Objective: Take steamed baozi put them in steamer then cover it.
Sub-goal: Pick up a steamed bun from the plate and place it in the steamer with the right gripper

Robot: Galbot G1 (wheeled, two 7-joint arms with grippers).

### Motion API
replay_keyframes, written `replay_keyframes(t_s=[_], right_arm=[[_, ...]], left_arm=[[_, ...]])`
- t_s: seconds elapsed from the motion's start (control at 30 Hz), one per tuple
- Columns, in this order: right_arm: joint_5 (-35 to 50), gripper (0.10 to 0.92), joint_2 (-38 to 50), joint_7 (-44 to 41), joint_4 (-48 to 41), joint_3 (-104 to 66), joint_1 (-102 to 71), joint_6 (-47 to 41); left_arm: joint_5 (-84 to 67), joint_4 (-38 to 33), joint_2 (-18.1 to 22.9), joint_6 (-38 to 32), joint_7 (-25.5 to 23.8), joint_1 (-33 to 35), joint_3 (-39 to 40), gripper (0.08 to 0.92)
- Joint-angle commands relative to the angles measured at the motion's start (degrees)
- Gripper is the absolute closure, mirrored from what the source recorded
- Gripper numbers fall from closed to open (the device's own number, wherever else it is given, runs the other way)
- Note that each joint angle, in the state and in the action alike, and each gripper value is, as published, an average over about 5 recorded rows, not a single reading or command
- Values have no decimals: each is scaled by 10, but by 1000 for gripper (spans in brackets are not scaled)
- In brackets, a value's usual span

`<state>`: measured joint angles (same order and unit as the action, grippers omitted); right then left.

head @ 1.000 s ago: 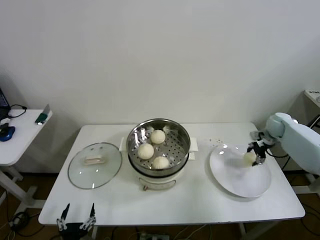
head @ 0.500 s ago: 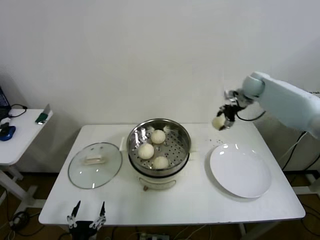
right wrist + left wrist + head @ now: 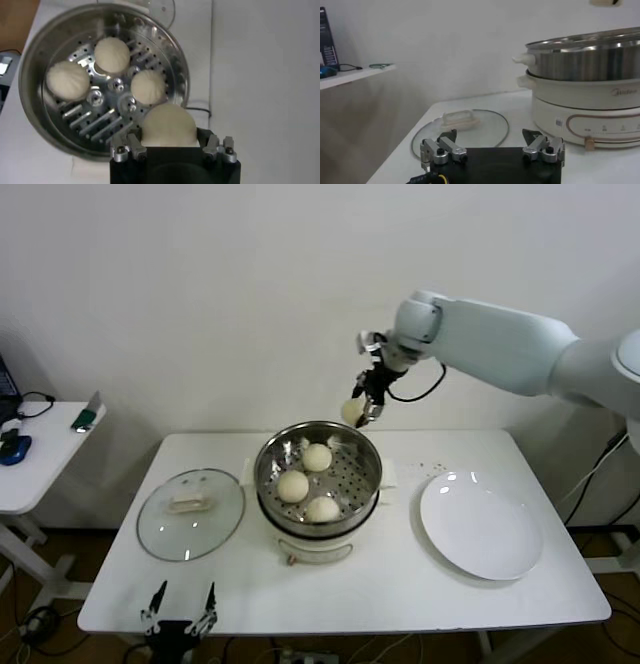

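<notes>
The steel steamer [image 3: 317, 446] stands mid-table on its white base and holds three baozi [image 3: 292, 485] on the perforated tray [image 3: 100, 125]. My right gripper [image 3: 366, 409] is shut on the fourth baozi [image 3: 352, 411] and holds it in the air above the steamer's far right rim. In the right wrist view that baozi [image 3: 168, 125] sits between the jaws, over the pot's edge. My left gripper [image 3: 181, 612] is open and empty, parked at the table's front edge; it also shows in the left wrist view [image 3: 490, 137].
A glass lid [image 3: 190, 513] with a pale handle lies flat on the table left of the steamer. A flat white plate [image 3: 481, 526] lies bare at the right. A small side table [image 3: 40, 454] stands at far left.
My right gripper lifted the baozi off the white plate and carried it left and up, from the plate to above the steamer's far rim. The left gripper shifted slightly right.
</notes>
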<state>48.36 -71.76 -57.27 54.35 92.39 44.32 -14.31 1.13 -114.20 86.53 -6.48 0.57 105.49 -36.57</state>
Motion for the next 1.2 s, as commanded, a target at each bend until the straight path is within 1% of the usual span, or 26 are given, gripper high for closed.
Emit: replay_keyframes(t_s=[0.03, 0.27, 0.87, 0.93, 1.1, 1.2], right_arm=[[79, 321, -51, 45, 70, 101, 20, -29], [53, 321, -37, 68, 92, 110, -25, -38], [21, 319, -47, 67, 60, 102, -58, -42], [16, 307, -47, 67, 60, 94, -59, -48], [-3, 220, -42, 55, 59, 73, -57, -55], [-12, 205, -34, 44, 62, 62, -50, -54]], left_arm=[[1, 6, -4, -1, 3, -4, -2, 177], [-2, 10, -5, 1, 2, -6, -4, 177], [-6, 19, -8, 0, 2, -10, -7, 177], [-5, 19, -8, 0, 2, -10, -7, 177], [-6, 17, -7, 0, 4, -7, -6, 177], [-6, 18, -8, 0, 4, -7, -7, 177]])
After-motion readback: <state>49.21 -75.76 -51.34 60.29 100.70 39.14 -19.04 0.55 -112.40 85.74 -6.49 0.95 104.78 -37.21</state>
